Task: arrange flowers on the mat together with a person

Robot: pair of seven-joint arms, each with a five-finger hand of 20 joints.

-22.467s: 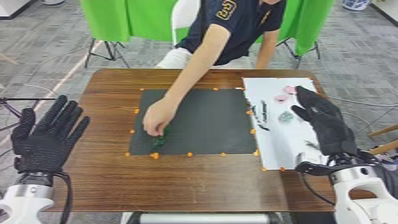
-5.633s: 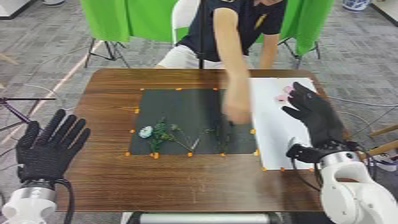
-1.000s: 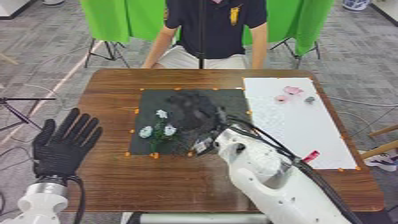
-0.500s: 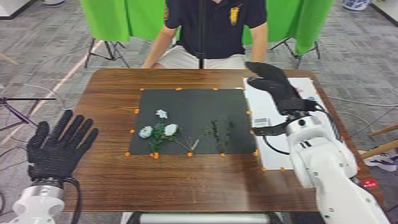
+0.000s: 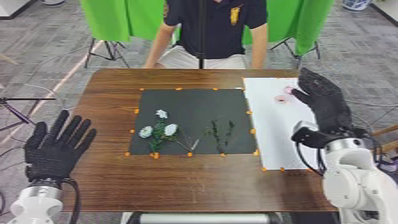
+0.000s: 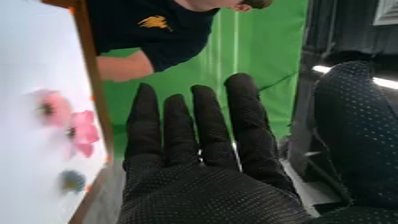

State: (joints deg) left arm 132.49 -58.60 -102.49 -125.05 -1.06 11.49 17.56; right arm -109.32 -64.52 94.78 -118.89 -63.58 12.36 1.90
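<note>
**Black-gloved right hand (image 5: 325, 102) is swinging off the dark grey mat to the white sheet (image 5: 274, 129)**

Three white flowers (image 5: 171, 130) with green foliage are lying on the mat, well apart from the hand, to its left. Slim green sprigs (image 5: 216, 132) are lying beside them. Pink flowers (image 6: 84, 132) are resting on the sheet, near the hand. Its fingers are pointing straight, holding nothing.

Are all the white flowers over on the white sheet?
No, the white flowers lie on the dark mat.

Flowers (image 5: 171, 129) on mat (image 5: 191, 107), sheet (image 5: 274, 125) right
</note>
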